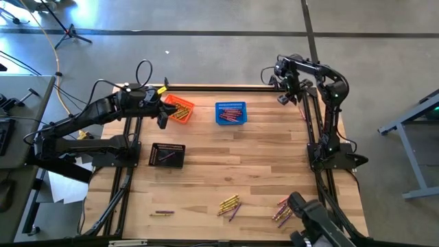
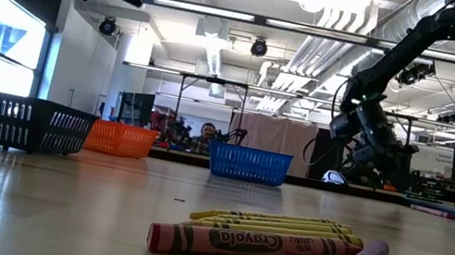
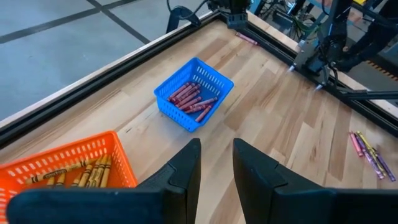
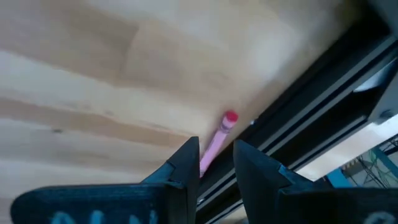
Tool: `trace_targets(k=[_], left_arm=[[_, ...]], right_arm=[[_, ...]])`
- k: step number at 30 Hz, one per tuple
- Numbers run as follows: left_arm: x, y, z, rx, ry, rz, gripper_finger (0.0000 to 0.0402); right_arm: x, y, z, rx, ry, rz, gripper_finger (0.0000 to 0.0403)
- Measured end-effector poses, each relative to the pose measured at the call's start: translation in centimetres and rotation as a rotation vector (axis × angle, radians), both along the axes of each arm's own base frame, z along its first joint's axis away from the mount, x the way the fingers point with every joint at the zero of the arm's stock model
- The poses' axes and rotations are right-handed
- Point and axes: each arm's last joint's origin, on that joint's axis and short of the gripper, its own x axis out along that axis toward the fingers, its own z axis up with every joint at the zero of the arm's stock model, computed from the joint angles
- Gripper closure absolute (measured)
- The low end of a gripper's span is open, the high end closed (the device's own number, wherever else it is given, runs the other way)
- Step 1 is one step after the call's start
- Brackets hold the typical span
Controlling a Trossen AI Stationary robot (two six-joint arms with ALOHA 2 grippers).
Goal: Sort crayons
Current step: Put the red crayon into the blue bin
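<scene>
Crayons (image 1: pixel 229 204) lie loose in clusters along the near edge of the table (image 1: pixel 260 158) in the high view, with more in the orange basket (image 1: pixel 180 108) and blue basket (image 1: pixel 230 113), while the left gripper (image 1: pixel 162 118) hangs beside the orange basket above a black basket (image 1: pixel 167 155) and the right gripper (image 1: pixel 289 95) sits at the far right corner. The low view shows yellow, red and purple crayons touching on the tabletop. In the left wrist view the fingers (image 3: pixel 186 168) stand slightly parted, holding nothing; in the right wrist view the fingers (image 4: pixel 185 163) are slightly parted above a pink crayon (image 4: pixel 219 138), not gripping it.
</scene>
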Motion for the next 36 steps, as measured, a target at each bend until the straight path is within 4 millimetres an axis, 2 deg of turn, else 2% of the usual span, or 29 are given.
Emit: trace_targets(k=[5,11,22,31,36], left_arm=[[-0.1,-0.1,-0.3,-0.030,0.023,0.004,0.0321],[-0.2,-0.1,-0.4,-0.046,0.039,0.012,0.0321],[-0.4,0.2,-0.4,-0.028,0.047,0.052,0.0321],[-0.5,0.3,-0.5,-0.021,0.052,0.052,0.0321],[-0.5,0.3,-0.5,-0.027,0.049,0.057,0.0321]], right_arm=[[-0.2,-1.1,-0.5,0.070,-0.010,-0.051,0.0320],[-0.9,-1.1,-2.0,0.194,0.018,-0.102,0.0320],[-1.1,-1.5,-2.4,0.151,0.014,-0.146,0.0320],[-0.9,-2.1,-2.8,0.087,-0.010,-0.104,0.0320],[-1.5,-2.7,-3.0,0.053,-0.046,-0.134,0.0320]])
